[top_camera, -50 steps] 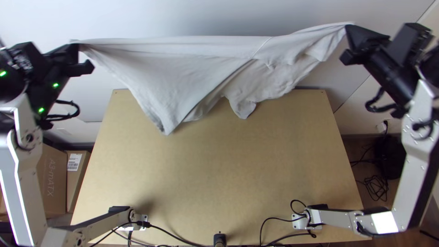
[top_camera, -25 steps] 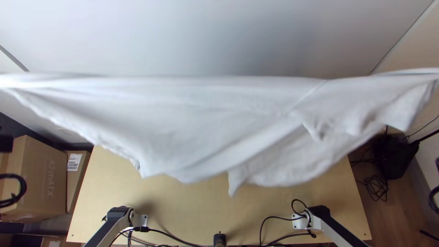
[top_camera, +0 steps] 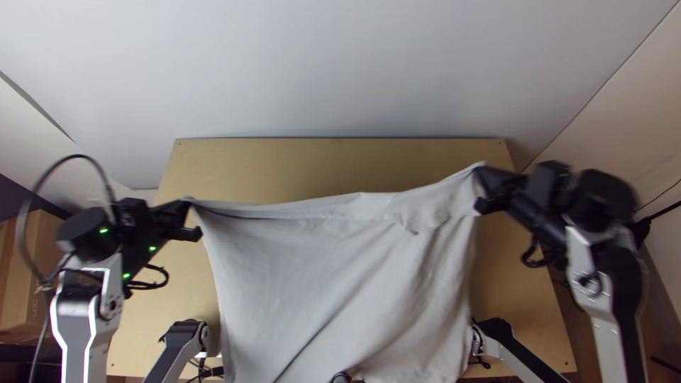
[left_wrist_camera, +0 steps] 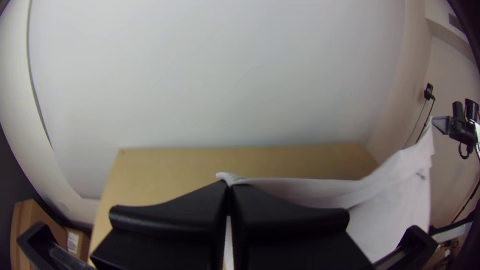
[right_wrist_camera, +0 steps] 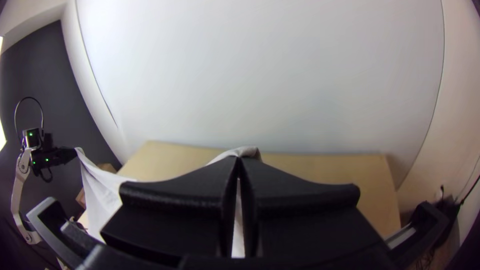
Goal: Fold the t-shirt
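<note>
T-shirt (top_camera: 333, 284) hung side to side over the table (top_camera: 333, 167)

The T-shirt is off the table's top along its held edge, which is strung from the table's left side to its right with a slight sag between. That edge runs roughly in line with the table's far edge, though seen from above its right end sits rather nearer the far edge than its left. From there the cloth drops towards the table's near edge, spread fairly wide, with a diagonal crease and some bunching by the right-hand end. Where the bottom ends, I can't tell.

The left gripper (left_wrist_camera: 229, 186) is clamped on one end of the held edge, over the table's left part; the right gripper (right_wrist_camera: 239, 161) pinches the other end, over the table's right part. Neither arm is the nearer, then: the cloth lies between them and the pull must be shared. The coming move is probably to lay it down, which would call for lowering both ends together and keeping the edge square to the table's sides. If one end leads, the cloth will likely land skewed; the loose part could also snag at the arm bases by the table's near edge.

Beyond the table's left side stands a carton (top_camera: 28, 284), and near it a smaller box bears a pale label (left_wrist_camera: 73, 242).
</note>
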